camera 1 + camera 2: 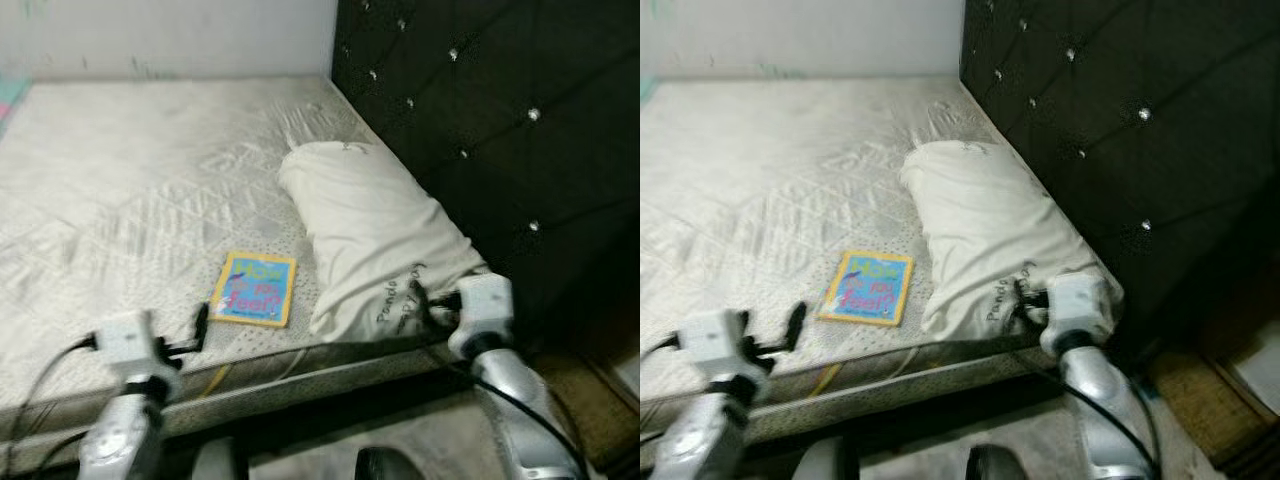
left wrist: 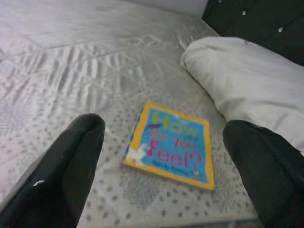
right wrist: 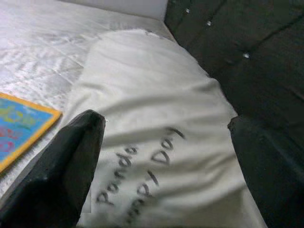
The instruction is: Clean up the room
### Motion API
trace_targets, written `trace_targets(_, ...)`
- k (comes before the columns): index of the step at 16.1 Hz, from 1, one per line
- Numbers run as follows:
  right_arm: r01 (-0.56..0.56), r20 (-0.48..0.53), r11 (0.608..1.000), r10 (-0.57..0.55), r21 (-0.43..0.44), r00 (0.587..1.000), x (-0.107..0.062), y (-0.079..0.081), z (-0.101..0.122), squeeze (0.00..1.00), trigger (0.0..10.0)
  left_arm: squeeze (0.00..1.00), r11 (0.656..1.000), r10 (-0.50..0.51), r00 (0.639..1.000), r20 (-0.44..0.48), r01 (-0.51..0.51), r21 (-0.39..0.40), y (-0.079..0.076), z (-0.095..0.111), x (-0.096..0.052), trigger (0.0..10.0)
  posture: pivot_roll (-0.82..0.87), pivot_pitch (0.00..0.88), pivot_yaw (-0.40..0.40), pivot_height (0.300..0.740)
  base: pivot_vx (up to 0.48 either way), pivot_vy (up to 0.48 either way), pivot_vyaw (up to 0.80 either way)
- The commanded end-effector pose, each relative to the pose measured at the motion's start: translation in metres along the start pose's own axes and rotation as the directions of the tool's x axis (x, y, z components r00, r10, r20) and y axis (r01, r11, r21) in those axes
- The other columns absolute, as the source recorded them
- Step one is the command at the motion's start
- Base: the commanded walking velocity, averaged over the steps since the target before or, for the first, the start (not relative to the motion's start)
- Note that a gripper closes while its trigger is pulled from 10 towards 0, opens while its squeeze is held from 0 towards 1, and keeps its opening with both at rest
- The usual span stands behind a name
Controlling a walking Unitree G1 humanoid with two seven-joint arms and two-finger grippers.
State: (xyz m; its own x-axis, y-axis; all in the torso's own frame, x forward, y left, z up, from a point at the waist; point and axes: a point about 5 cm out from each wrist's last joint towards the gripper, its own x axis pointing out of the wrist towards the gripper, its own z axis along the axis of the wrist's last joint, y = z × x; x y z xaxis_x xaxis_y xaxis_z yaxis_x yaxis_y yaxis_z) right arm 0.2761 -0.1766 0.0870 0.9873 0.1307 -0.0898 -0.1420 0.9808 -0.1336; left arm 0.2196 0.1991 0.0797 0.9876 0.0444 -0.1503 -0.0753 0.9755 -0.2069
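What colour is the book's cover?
Blue with a yellow border on the book; clearest in the left wrist view.

Silver arms, white boxy wrists, black cables (long black fingers (image 2: pixel 66 175) on each hand).

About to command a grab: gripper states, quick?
Left gripper: open, empty, facing the book.
Right gripper: open, empty, at the pillow.

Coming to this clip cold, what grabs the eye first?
A bright yellow-and-blue picture book lies flat on the pale mattress near its front edge, with the open left gripper pointed at it. Just to its right, a cream pillow with handwriting lies along the black tufted headboard, the open right gripper at its near end.
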Motion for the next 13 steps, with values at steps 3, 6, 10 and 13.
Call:
trace_targets(3, 0.029, -0.004, 0.999, -0.029, -0.016, 1.000, -0.0024, -0.0112, -0.0004, 0.00, 10.0, 0.00, 1.000, -0.019, 1.000, -0.005, 0.019, -0.016, -0.0089, -0.0012, 0.0013, 10.0, -0.07, 0.000, -0.048, 0.628, 0.290, 0.000, 0.00)
trace_targets(6, 0.025, -0.004, 1.000, -0.025, 0.002, 1.000, -0.0024, -0.0106, -0.0012, 0.00, 10.0, 0.00, 1.000, 0.003, 1.000, -0.020, -0.003, -0.014, -0.0081, -0.0027, 0.0013, 10.0, -0.07, 0.000, -0.050, 0.628, 0.084, 0.000, 0.00)
trace_targets(10, 0.013, -0.002, 0.999, -0.013, -0.032, 1.000, -0.0013, -0.0098, -0.0003, 0.00, 10.0, 0.00, 1.000, 0.017, 0.999, -0.029, -0.018, -0.019, -0.0084, -0.0042, 0.0024, 10.0, -0.07, 0.000, -0.050, 0.628, 0.000, 0.000, 0.00)
trace_targets(13, 0.010, -0.001, 0.999, -0.010, -0.051, 1.000, -0.0020, -0.0083, -0.0005, 0.00, 10.0, 0.00, 1.000, 0.019, 0.999, -0.032, -0.020, -0.023, -0.0085, -0.0043, 0.0028, 10.0, -0.07, 0.000, -0.050, 0.628, 0.000, 0.000, 0.72)
